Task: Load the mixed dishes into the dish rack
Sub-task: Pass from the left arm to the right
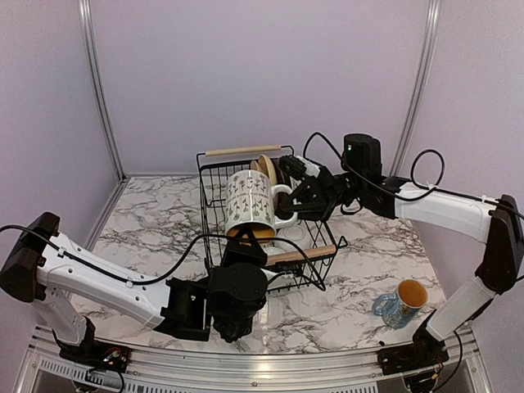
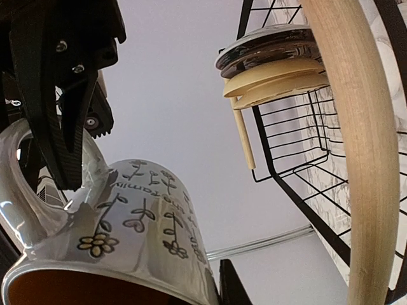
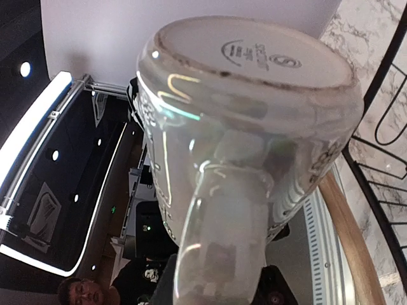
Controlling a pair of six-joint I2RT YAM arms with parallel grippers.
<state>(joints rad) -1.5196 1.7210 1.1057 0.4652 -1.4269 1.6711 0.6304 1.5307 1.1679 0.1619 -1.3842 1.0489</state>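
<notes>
We see plain pale lilac wall panels (image 1: 262, 74) closing the back and both sides, joined by two slim silver aluminium posts (image 1: 97, 90) that lean outward toward the top of the overhead frame. Below them lies a white marble-patterned table top with grey veins (image 1: 155, 229), edged along the bottom of the frame by a ribbed silver aluminium rail (image 1: 246, 364). Light falls soft and even, with no hard shadows. In the right wrist view (tilted upward), the left half shows a dark ceiling with small round lamps (image 3: 76, 190) and a long bright white light strip (image 3: 38, 114).
</notes>
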